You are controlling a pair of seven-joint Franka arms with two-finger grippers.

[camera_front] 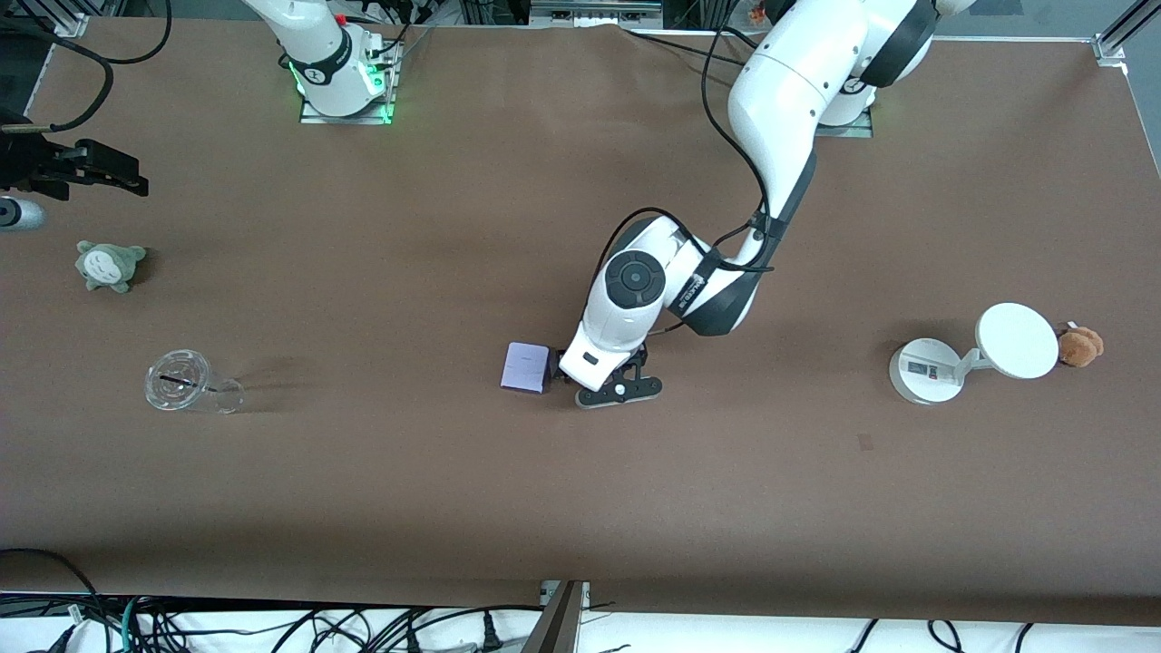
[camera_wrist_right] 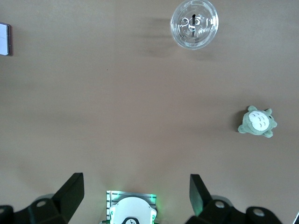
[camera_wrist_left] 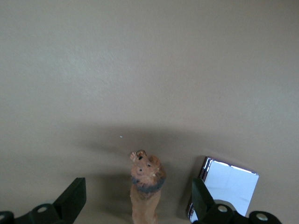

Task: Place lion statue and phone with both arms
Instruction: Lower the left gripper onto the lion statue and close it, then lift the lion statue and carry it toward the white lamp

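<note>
The lion statue point(camera_wrist_left: 146, 186), orange-brown with a darker mane band, sits on the brown table between the open fingers point(camera_wrist_left: 71, 199) of my left gripper point(camera_wrist_left: 138, 198) and touches neither. In the front view the left gripper point(camera_front: 612, 385) is low over the table's middle and hides the lion. The phone point(camera_front: 526, 367), a pale lavender rectangle, lies flat right beside that gripper, toward the right arm's end; it also shows in the left wrist view point(camera_wrist_left: 230, 189) and the right wrist view point(camera_wrist_right: 4, 38). My right gripper point(camera_front: 134, 181) point(camera_wrist_right: 135, 193) is open and empty, raised at the right arm's end.
A grey-green plush point(camera_front: 109, 265) point(camera_wrist_right: 257, 122) and a clear plastic cup standing upright are at the right arm's end. A white round-based stand with a disc point(camera_front: 961, 358) and a brown plush point(camera_front: 1081, 345) sit at the left arm's end.
</note>
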